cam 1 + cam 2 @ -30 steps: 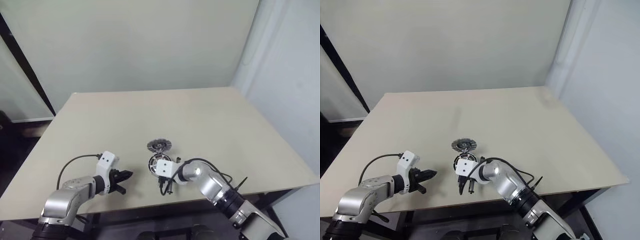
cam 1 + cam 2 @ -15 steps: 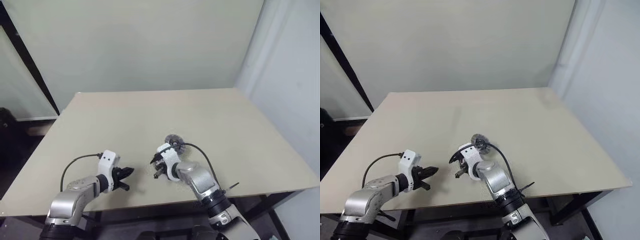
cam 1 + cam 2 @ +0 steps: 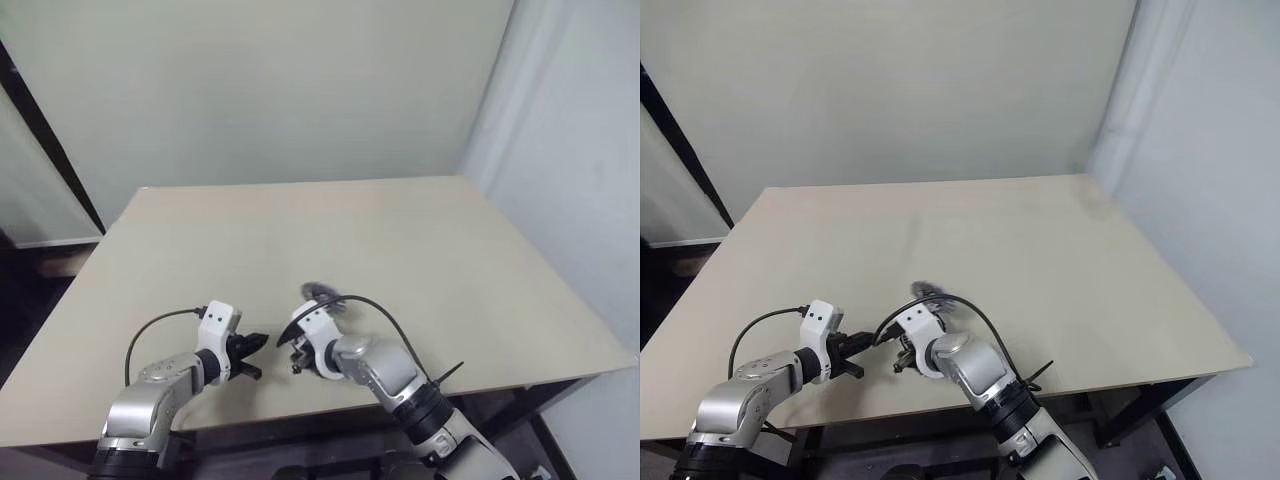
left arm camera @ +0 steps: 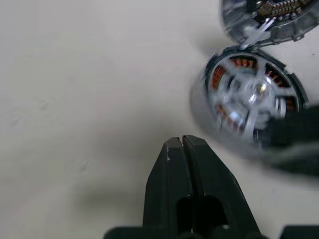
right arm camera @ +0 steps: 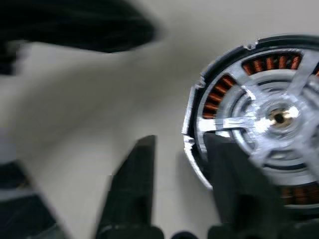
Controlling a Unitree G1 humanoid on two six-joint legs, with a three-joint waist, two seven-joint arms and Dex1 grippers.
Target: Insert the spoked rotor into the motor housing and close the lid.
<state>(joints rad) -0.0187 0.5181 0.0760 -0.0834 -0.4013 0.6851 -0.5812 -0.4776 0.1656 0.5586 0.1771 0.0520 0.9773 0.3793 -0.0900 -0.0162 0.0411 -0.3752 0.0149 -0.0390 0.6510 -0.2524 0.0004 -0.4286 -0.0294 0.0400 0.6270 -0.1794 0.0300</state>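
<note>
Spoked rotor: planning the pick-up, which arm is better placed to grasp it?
Right. The right gripper is open, its fingers astride the rim of the spoked rotor. The left gripper is shut and apart from it, over the bare table.

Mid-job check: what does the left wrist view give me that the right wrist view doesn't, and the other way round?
Left wrist adds: the left gripper, shut over the table, and a second silver round part right beside the spoked rotor. Right wrist adds: the right gripper, fingers apart, one finger overlapping the rotor's rim. Both: the spoked rotor, copper windings behind silver spokes, lying on the table.
</note>
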